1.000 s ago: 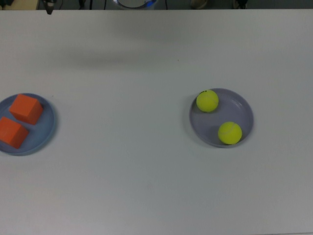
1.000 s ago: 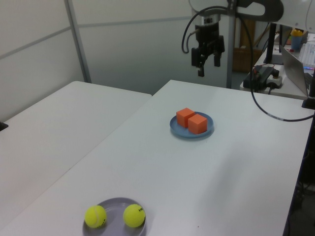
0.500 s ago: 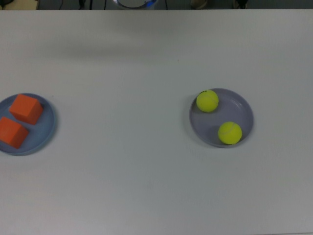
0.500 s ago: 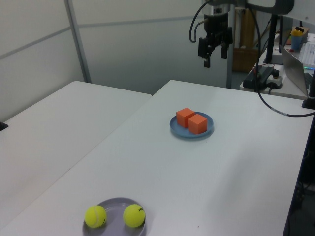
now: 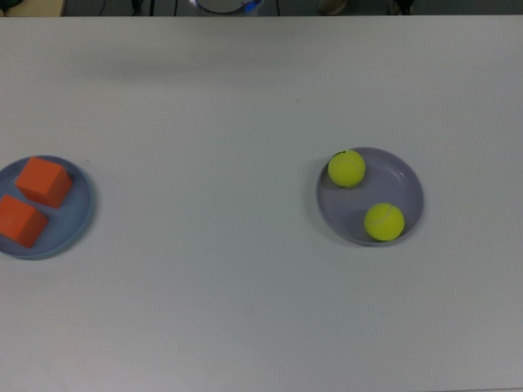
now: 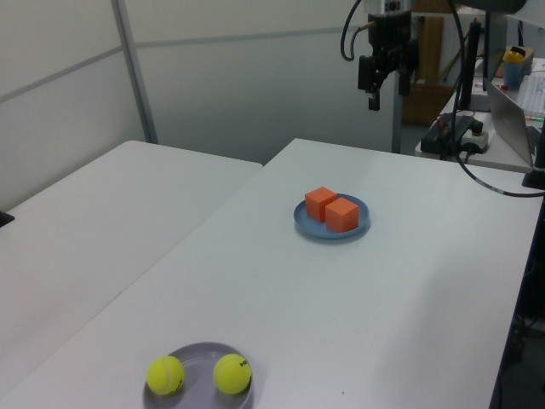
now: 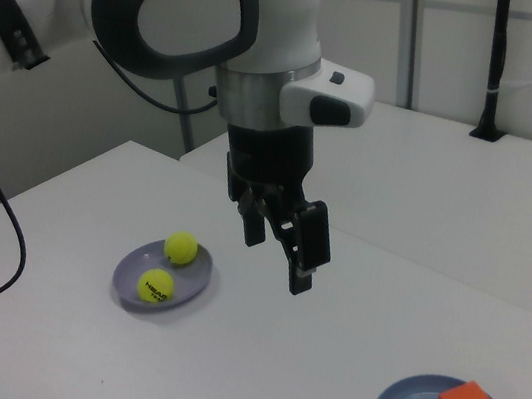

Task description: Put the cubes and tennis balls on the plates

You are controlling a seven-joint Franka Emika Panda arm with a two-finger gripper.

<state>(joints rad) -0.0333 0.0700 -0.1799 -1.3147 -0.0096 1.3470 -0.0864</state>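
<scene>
Both cubes (image 5: 33, 200) lie on a plate (image 5: 75, 219) cut by the top view's left.

White table (image 6: 409, 281), second white table (image 6: 94, 230) beside it, pale panelled wall (image 6: 213, 77), cluttered desk (image 6: 498, 128) behind

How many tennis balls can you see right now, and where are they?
2. Both tennis balls sit on the lavender plate: one near its rim toward the top view's upper left, the other toward its lower edge. None appears hidden.
</scene>
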